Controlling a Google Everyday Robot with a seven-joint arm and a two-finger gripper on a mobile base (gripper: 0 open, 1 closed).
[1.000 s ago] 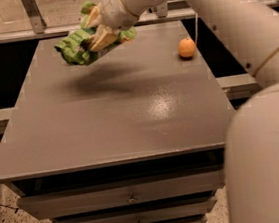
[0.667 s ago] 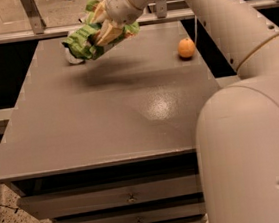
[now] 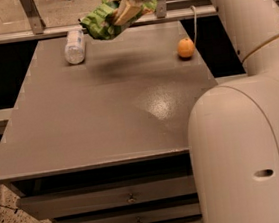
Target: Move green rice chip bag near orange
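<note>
The green rice chip bag (image 3: 100, 20) is crumpled and hangs in the air above the far middle of the grey table (image 3: 105, 117). My gripper (image 3: 122, 11) is shut on the bag, its tan fingers clamped over the bag's right side. The orange (image 3: 186, 48) sits on the table near the far right edge, to the right of and below the bag. A faint shadow lies on the table under the bag.
A clear plastic bottle (image 3: 74, 46) lies on its side at the far left of the table. My white arm (image 3: 243, 137) fills the right side of the view. A rail and window frame run behind the table. Drawers sit under the table's front edge.
The gripper has carried the bag higher and a little to the right, towards the far edge. The bottle, earlier hidden behind the bag, now shows. The orange has not moved.
</note>
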